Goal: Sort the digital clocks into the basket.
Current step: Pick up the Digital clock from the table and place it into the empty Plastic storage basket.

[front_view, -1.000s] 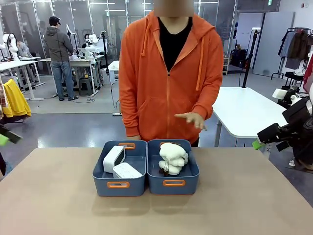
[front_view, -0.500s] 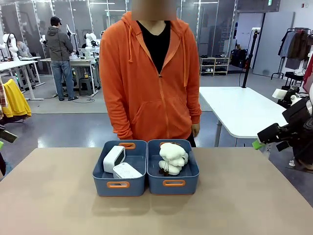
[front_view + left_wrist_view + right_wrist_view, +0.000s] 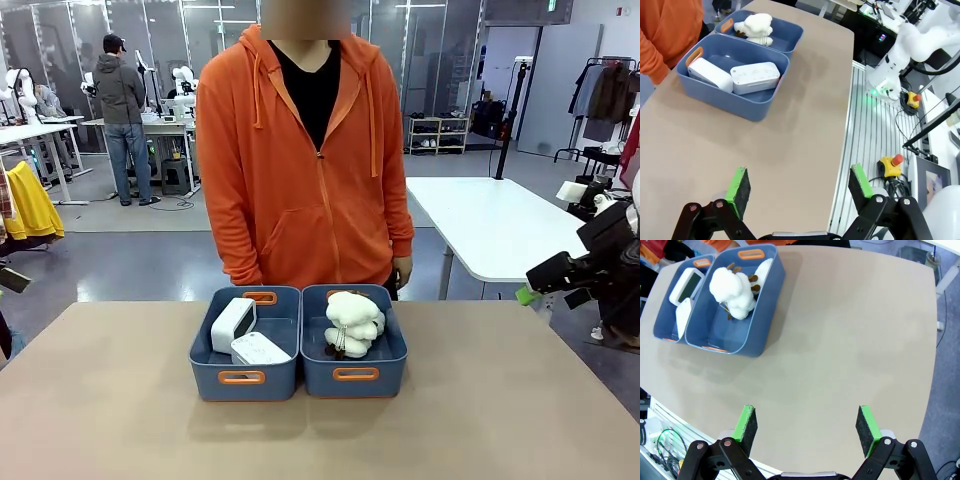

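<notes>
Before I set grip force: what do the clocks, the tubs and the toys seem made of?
Digital clocks: smooth white shells, likely hard plastic, matte sheen. Basket and its twin tub: blue moulded plastic by their even walls and orange handle slots. Plush toys: fluffy cream fabric, apparently soft and squashy.

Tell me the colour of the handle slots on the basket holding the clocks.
Orange, set in the blue basket; the front view shows it best.
</notes>
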### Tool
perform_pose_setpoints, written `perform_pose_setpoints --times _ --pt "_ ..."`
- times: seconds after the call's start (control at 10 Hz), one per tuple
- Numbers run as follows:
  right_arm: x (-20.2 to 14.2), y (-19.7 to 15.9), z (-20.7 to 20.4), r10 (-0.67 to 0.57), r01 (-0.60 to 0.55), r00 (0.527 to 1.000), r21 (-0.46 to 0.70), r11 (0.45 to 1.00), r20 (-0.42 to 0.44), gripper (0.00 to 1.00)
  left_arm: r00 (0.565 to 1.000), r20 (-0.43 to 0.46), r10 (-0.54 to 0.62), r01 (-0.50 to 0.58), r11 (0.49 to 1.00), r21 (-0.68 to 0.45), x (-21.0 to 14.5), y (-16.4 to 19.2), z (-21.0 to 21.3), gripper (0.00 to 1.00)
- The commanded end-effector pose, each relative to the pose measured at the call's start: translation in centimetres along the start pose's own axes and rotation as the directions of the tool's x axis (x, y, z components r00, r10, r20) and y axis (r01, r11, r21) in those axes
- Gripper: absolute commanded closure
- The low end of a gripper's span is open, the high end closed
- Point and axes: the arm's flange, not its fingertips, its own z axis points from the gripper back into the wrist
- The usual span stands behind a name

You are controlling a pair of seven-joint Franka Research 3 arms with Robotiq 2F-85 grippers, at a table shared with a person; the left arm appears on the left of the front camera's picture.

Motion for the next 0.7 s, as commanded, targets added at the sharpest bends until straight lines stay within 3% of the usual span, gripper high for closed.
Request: perform_pose_setpoints --times 0.0,0.6 --pt "0.06 0.15 -0.12 -0.009 0.009 1.000 -0.011 1.000 -0.002 0.00 1.000 -0.003 0.013 -0.013 1.000 -0.016 0.33 0.07 0.52 0.00" --pt "0.06 0.15 -0.12 -0.009 0.009 1.000 -0.011 1.000 -0.002 0.00 1.000 -0.003 0.013 -0.013 1.000 -0.016 0.33 0.07 0.52 0.00"
